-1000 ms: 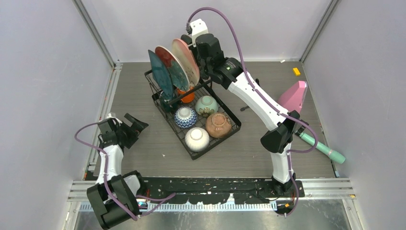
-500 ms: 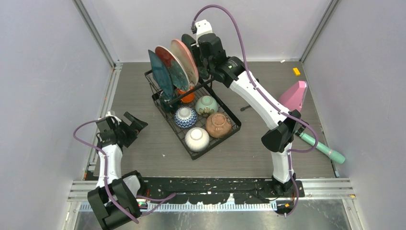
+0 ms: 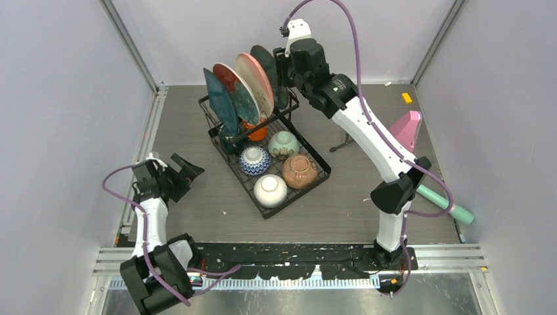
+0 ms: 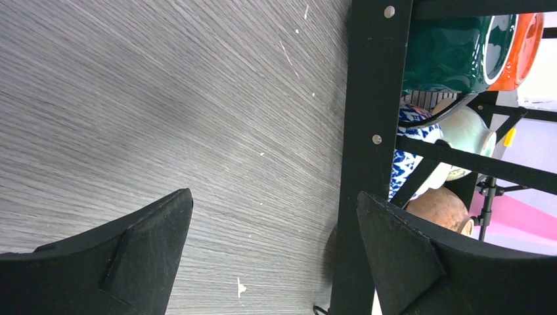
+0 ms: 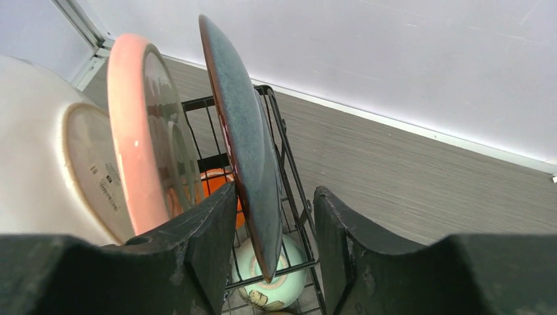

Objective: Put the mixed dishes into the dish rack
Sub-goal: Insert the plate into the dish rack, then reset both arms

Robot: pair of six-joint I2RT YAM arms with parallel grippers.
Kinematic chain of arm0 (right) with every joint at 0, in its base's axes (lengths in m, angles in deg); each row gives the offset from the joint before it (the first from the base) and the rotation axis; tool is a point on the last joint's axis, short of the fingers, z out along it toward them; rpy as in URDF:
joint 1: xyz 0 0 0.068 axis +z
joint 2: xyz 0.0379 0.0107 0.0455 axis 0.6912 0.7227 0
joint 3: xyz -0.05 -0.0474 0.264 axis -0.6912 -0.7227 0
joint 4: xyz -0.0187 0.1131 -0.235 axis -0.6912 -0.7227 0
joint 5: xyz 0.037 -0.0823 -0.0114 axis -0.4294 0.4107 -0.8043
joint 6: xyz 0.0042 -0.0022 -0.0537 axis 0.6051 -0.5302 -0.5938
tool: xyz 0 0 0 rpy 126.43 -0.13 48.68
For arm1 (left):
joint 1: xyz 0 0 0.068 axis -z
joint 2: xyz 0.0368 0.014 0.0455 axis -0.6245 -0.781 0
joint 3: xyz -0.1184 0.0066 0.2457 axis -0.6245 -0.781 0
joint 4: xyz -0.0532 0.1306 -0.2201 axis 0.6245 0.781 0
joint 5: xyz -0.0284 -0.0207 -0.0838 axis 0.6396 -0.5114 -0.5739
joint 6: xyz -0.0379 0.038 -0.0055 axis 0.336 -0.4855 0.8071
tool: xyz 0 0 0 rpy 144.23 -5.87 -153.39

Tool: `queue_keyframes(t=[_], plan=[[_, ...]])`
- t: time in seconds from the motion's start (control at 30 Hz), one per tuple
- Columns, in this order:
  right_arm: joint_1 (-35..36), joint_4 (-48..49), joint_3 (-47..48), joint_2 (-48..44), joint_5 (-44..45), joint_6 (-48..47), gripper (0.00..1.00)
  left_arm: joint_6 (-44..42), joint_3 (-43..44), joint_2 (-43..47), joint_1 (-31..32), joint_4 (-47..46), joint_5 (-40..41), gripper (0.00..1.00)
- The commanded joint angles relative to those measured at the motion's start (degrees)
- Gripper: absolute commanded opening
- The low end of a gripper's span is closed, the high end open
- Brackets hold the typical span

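Nearest you, the grey wood-grain table (image 3: 197, 210) lies boxed in by pale walls (image 3: 59, 131). Your left gripper (image 4: 272, 197) sits low over the table's left side. Its jaws are spread as wide as they go and hold nothing. The dish rack (image 4: 371, 98) stands near, ahead of its fingertips.

In the rack's low tray sit the white bowl (image 3: 270, 190) and tan bowl (image 3: 300, 170), then the blue-patterned bowl (image 3: 255, 160) and mint bowl (image 3: 283, 144). An orange mug (image 3: 256, 132) sits beyond them.

At the far end your right gripper (image 5: 276, 197) hangs over the dark plate (image 5: 253, 151), which stands on edge just behind the pink plate (image 5: 138, 131). Its jaws are partly apart and straddle the plate's rim. A gap shows on one side, so nothing is clamped.

Bare table shows right of the rack, out to the pink wedge (image 3: 402, 131) and mint cylinder (image 3: 446, 205) by the right wall (image 3: 499, 131). A strip of table separates the rack from the back wall (image 3: 197, 39).
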Motion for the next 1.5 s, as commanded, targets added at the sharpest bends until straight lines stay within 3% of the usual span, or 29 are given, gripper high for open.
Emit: queue_keyframes(t=[0.0, 0.17, 0.47, 0.57, 0.87, 1.0, 1.13, 1.3, 1.47], plan=[[-0.57, 2.21, -2.34, -6.52, -0.88, 1.85, 0.52, 1.54, 2.88, 1.92, 0.21, 0.53, -3.33, 1.0], [-1.62, 5.66, -10.26, -14.01, -0.25, 3.44, 0.52, 1.4, 4.88, 2.96, 0.23, 3.72, -3.73, 1.0], [-9.38, 13.6, -41.52, -34.38, 1.3, 11.77, 0.54, -1.62, 10.03, 3.56, 0.3, 9.79, -6.86, 1.0], [-15.24, 10.71, -48.41, -39.81, -2.54, 15.02, 0.55, -3.91, 13.69, 4.98, 1.47, 14.63, -0.43, 1.0], [-30.29, 0.73, -51.55, -42.02, -15.37, 17.91, 0.56, -5.76, 26.34, 12.16, 11.63, 21.07, 20.99, 1.0], [-36.06, -1.43, -51.17, -41.32, -20.23, 20.36, 0.56, -5.82, 34.64, 9.34, 22.75, 26.05, 30.6, 1.0], [-36.61, -1.61, -50.07, -40.68, -23.44, 21.96, 0.56, -8.15, 41.61, 5.64, 33.67, 31.13, 41.34, 1.0], [-36.67, -1.56, -50.03, -42.07, -22.2, 21.69, 0.57, -10.19, 41.19, 7.16, 34.27, 27.15, 41.4, 1.0], [-36.62, -1.19, -52.32, -44.9, -18.16, 21.54, 0.58, -13.23, 41.47, 8.76, 34.29, 26.87, 47.0, 1.0]])
